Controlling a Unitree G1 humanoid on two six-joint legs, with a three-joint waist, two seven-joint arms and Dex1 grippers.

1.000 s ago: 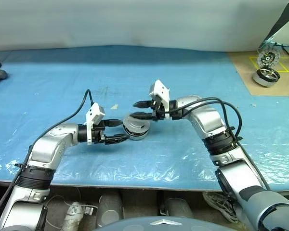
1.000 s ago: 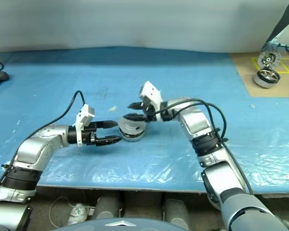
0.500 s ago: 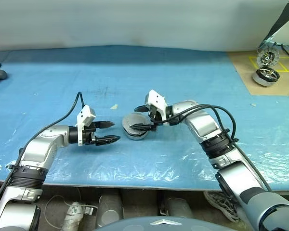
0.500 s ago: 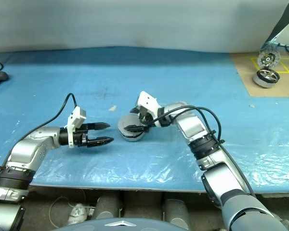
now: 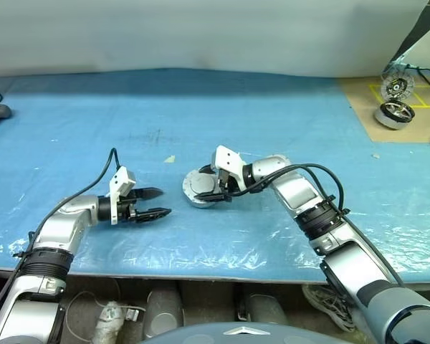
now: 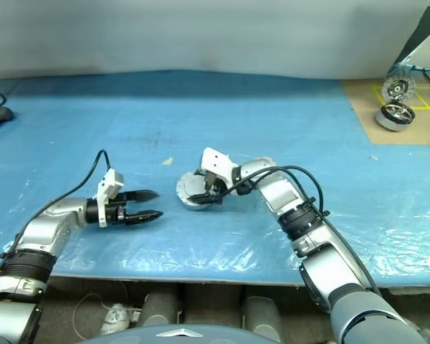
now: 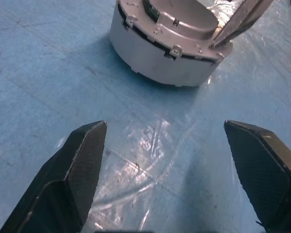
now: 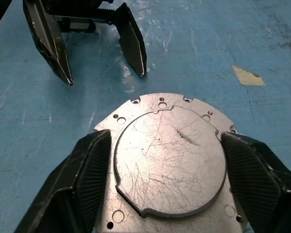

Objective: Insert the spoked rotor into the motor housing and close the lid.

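Now the motor housing [image 5: 202, 190] sits on the blue counter [image 5: 287, 129] with its lid [image 8: 170, 160] down, plain face up. Right jaws [image 5: 216, 188] straddle it, spread wide either side, touching nothing I can confirm, forearm angled down. Left jaws [image 5: 155, 203] hang open and empty, well apart to its left.
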